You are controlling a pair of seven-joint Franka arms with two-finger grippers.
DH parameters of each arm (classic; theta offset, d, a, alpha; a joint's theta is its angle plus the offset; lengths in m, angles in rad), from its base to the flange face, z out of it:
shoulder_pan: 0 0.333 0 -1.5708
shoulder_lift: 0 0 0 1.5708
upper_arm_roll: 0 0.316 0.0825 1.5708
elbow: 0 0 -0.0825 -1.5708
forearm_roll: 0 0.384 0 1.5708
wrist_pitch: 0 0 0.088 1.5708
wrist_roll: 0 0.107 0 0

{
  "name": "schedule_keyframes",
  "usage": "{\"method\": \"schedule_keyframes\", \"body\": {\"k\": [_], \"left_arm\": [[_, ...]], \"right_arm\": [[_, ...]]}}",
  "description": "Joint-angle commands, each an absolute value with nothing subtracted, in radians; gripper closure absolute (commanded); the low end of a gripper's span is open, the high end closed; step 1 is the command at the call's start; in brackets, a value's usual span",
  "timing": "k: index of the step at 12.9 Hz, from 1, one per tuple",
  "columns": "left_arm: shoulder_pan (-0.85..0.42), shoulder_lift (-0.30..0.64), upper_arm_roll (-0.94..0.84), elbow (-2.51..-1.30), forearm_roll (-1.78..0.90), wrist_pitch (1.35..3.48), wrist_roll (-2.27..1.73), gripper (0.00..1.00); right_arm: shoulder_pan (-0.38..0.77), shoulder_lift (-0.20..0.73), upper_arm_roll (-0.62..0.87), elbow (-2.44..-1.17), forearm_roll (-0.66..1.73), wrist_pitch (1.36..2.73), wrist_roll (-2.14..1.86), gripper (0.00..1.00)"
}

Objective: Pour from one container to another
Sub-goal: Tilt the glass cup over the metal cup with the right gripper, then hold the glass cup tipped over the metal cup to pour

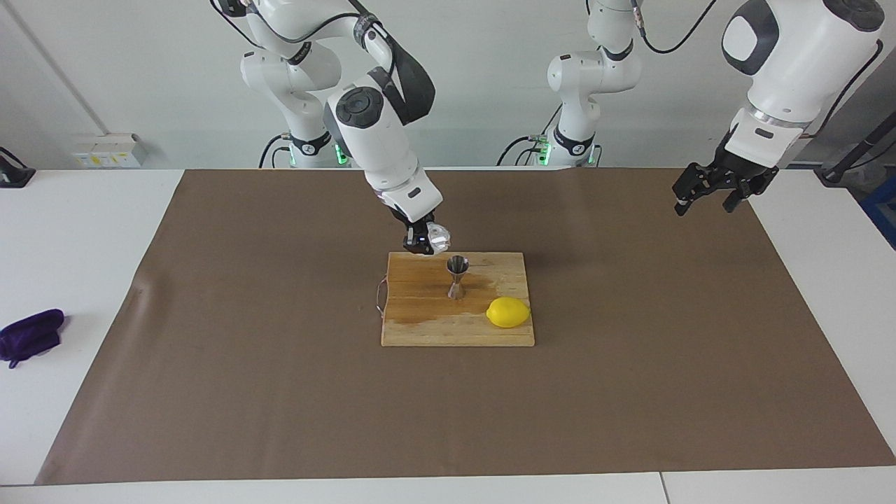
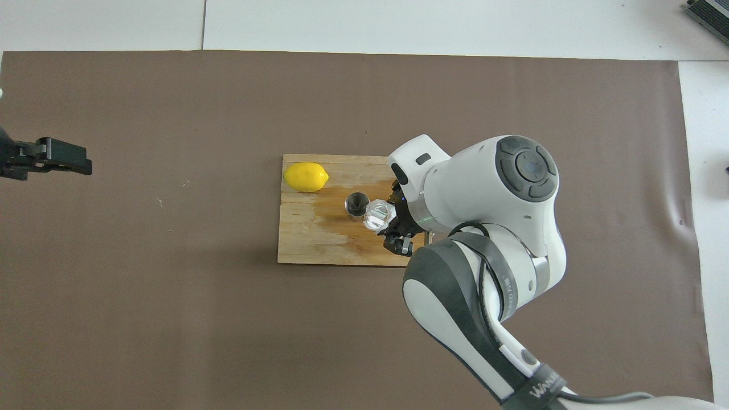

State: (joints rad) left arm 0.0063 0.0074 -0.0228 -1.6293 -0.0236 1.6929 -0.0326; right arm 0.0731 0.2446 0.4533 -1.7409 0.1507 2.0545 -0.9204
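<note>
A steel hourglass jigger (image 1: 457, 277) (image 2: 357, 205) stands upright on the wooden cutting board (image 1: 427, 322) (image 2: 307, 239). My right gripper (image 1: 424, 242) (image 2: 393, 223) is shut on the small translucent cup (image 1: 437, 240) (image 2: 378, 215). It holds the cup tilted, mouth toward the jigger, just above and beside the jigger's rim. My left gripper (image 1: 705, 197) (image 2: 68, 164) waits open and empty in the air over the brown mat at the left arm's end of the table.
A yellow lemon (image 1: 508, 312) (image 2: 306, 176) lies on the board, farther from the robots than the jigger. A dark wet stain spreads over the board around the jigger. A purple cloth (image 1: 29, 336) lies on the white table at the right arm's end.
</note>
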Motion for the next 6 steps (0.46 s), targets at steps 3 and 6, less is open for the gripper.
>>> {"method": "schedule_keyframes", "body": {"k": [3,6], "left_arm": [[0.006,-0.006,-0.021,-1.641,-0.005,1.687,-0.032,0.00],[0.006,-0.006,-0.021,-1.641,-0.005,1.687,-0.032,0.00]], "right_arm": [[0.067,0.311,0.495,-1.644,0.064,2.002,-0.819,0.77],[0.071,0.331,0.526,-1.638,0.005,1.996,-0.772,0.78]]}}
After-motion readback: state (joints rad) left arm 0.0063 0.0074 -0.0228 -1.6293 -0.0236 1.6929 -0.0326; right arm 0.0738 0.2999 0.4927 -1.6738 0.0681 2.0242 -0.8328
